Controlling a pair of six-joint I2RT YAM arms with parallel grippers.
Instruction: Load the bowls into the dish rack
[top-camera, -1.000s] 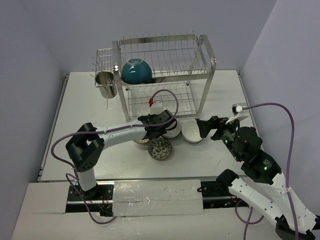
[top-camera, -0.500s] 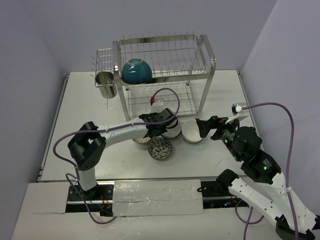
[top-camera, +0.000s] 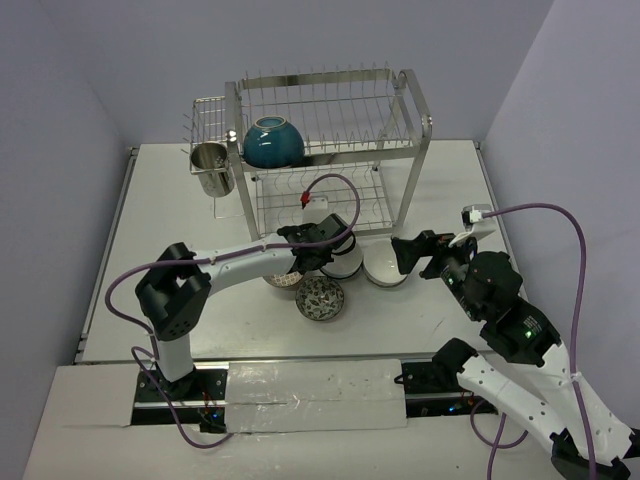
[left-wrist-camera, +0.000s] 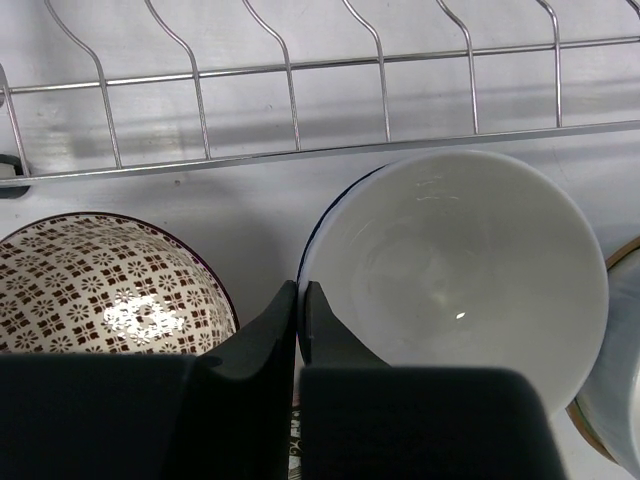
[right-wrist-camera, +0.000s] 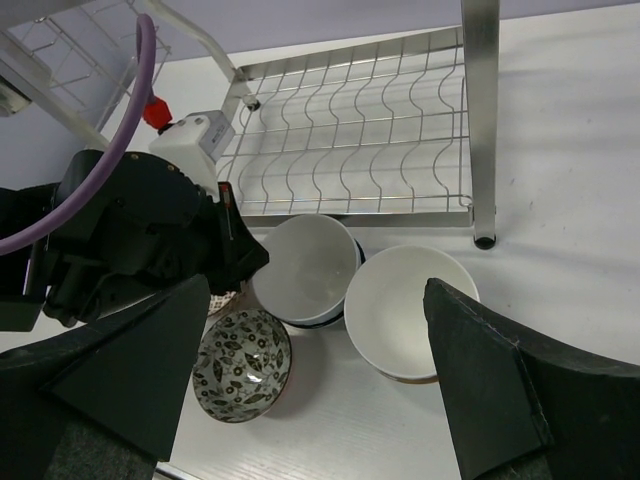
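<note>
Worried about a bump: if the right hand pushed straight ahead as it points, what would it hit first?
Probably the brown-edged white bowl, just ahead of the open right hand; the blue-rimmed white bowl lies beside it, depth unclear.

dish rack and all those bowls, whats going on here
Bowls are being loaded into the dish rack. One teal bowl already sits on the top tier. The left claw is pinched on the rim of a white bowl in front of the rack. The right claw is open and empty, near a second white bowl. A red-patterned bowl and a dark floral bowl wait beside them.
</note>
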